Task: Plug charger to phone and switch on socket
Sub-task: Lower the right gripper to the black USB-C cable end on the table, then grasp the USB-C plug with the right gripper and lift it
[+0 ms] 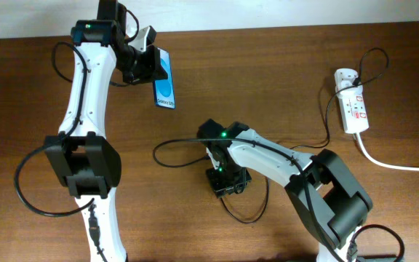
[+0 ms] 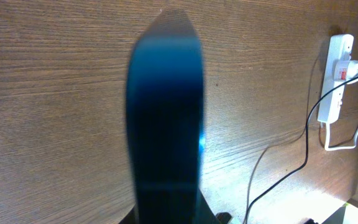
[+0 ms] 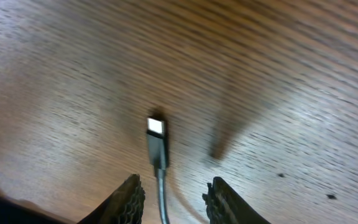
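Note:
My left gripper [image 1: 145, 64] is shut on the phone [image 1: 164, 80] and holds it on edge above the table's far left. In the left wrist view the phone [image 2: 166, 124] is a blurred dark blue slab filling the middle. My right gripper [image 3: 173, 193] is open and points down at mid-table [image 1: 229, 185]. The charger's plug tip [image 3: 156, 140] lies on the wood just ahead of the fingers, and its cable runs back between them, untouched. The charger's thin black cable [image 1: 328, 120] leads to a white adapter [image 1: 348, 80] in the socket [image 1: 355, 109] at the far right.
The socket's thick white cord [image 1: 398, 166] runs off the right edge. The socket [image 2: 335, 81] and the thin cable [image 2: 291, 174] also show in the left wrist view. A loop of thin black cable [image 1: 246, 217] lies in front of my right gripper.

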{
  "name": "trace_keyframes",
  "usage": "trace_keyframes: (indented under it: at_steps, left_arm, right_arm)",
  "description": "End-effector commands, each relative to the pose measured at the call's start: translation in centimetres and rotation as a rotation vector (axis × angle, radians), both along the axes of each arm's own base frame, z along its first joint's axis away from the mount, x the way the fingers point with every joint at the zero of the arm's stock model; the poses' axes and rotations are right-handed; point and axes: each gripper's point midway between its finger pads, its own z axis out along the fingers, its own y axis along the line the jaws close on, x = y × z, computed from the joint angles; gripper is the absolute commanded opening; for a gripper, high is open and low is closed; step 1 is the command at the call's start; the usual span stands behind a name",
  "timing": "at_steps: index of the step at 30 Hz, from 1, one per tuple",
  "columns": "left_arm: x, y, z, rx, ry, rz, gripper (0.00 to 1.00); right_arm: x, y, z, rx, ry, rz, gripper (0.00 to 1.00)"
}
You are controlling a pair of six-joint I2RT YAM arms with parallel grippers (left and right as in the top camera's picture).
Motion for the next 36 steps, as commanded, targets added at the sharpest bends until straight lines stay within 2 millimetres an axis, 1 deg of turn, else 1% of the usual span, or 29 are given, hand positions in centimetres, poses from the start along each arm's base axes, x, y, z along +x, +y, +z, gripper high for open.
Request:
trace_keyframes:
  at_steps: [1,3,5,7,9,10,19,22,26,29,36]
  left_arm:
    - [0.1,0.2,2.4,-0.012,-0.066,-0.010,0.00]
    - [0.1,0.2,2.4,-0.012,-0.066,-0.010,0.00]
    - [0.1,0.2,2.4,-0.012,-0.066,-0.010,0.00]
    - [0.1,0.2,2.4,-0.012,-0.066,-0.010,0.00]
    - [0.1,0.2,2.4,-0.012,-0.066,-0.010,0.00]
    - [0.2,0.2,2.5,-0.012,-0.067,-0.010,0.00]
    - [0.2,0.2,2.5,-0.012,-0.067,-0.010,0.00]
    - [0.2,0.2,2.5,-0.012,-0.067,-0.010,0.00]
    - [0.2,0.2,2.5,-0.012,-0.070,-0.010,0.00]
    - [0.3,0.2,2.5,-0.012,-0.071,-0.010,0.00]
    - [0.3,0.2,2.5,-0.012,-0.074,-0.010,0.00]
  right_arm:
    - [-1.0,0.6,-0.4,0.004,0.030,0.009,0.37]
    - [-1.0,0.6,-0.5,0.004,0.028,0.002,0.32]
    - [-1.1,0.4,-0.8,-0.004,0.032,-0.014,0.32]
    - [-1.1,0.4,-0.9,-0.006,0.031,-0.015,0.28]
    - [-1.1,0.4,-0.9,-0.006,0.031,-0.014,0.22]
    - [-1.1,0.4,-0.9,-0.006,0.031,-0.014,0.21]
    - [-1.2,0.5,-1.1,-0.003,0.034,-0.011,0.21]
    - [-1.4,0.6,-1.5,0.000,0.052,-0.013,0.21]
    - [-1.4,0.7,-1.7,0.000,0.053,-0.013,0.18]
    - [-1.3,0.7,-1.7,0.002,0.050,-0.014,0.14]
    - [-0.8,0.4,-1.7,0.008,0.049,-0.035,0.14]
